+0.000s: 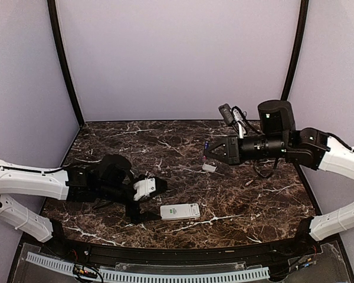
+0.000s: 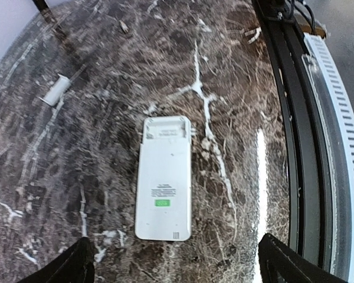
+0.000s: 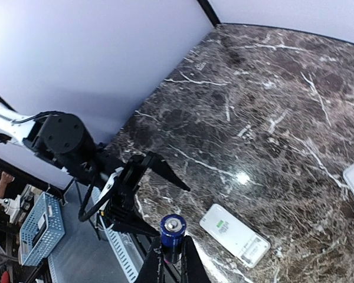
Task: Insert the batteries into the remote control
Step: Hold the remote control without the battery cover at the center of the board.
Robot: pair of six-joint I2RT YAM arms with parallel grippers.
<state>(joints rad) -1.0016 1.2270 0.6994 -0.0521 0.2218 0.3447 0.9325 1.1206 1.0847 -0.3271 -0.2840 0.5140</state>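
White remote control [image 2: 164,186] lying flat, back up, compartment end uncovered, blue battery [image 3: 173,227] upright in right end effector [image 3: 172,254]

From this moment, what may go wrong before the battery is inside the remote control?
1. The right fingers pinch only the lower part of the battery. When it is pushed into the open compartment, it may tilt or slip out.
2. The remote control lies loose on the smooth table, and the open left fingers do not touch it, so it may slide when pressed.
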